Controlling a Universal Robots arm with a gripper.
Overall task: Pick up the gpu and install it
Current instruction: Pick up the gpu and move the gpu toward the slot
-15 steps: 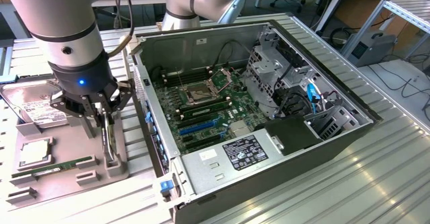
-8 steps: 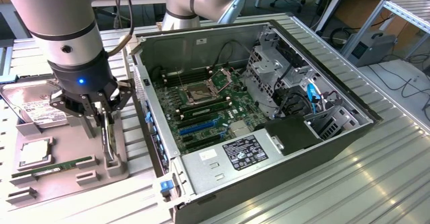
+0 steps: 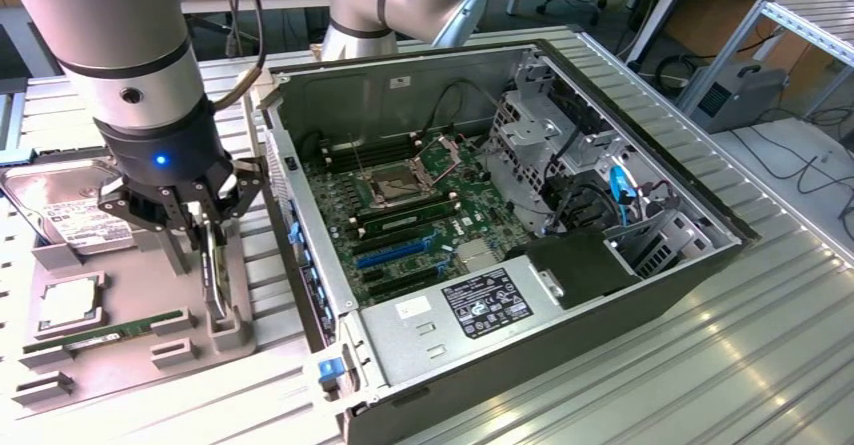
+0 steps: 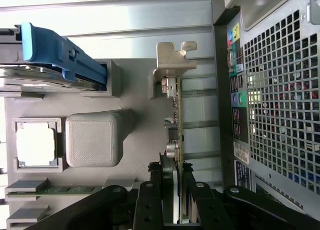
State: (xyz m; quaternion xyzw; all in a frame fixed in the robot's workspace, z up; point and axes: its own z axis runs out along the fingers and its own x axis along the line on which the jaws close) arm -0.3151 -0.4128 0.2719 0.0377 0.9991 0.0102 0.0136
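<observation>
One end effector [image 4: 178, 171] clamps upright gpu [image 4: 176, 115]; case [image 3: 574, 365] just beside, hard drive [image 3: 74, 220] near.

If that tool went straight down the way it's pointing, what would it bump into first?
Most likely the gpu: the card stands on edge in the grey holder, directly under the tool. Whether they already touch is unclear.

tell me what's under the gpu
The gpu stands on edge on the grey holder tray, which lies under it. Its bottom edge is hidden by the card itself and the tool gripping it.
</observation>
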